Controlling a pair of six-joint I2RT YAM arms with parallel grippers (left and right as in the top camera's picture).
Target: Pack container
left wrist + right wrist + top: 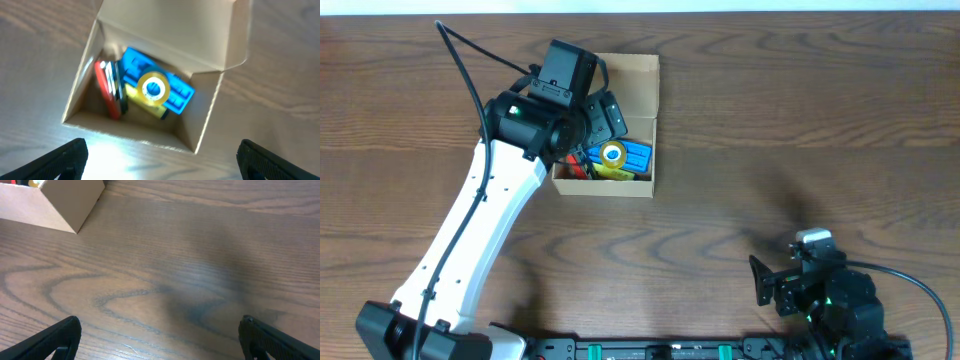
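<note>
Hovering above the open container (150,30), the left jaws stand spread.

My overhead camera looks straight down on the table (770,120) from well above, with the box (632,85) at 11 o'clock of centre. My left wrist camera hangs close over the box (165,30), facing down into it. My right wrist camera sits low, facing aslant across the wood, the box (65,200) at 10 o'clock. All three share the box.

No legible text, seemingly.
</note>
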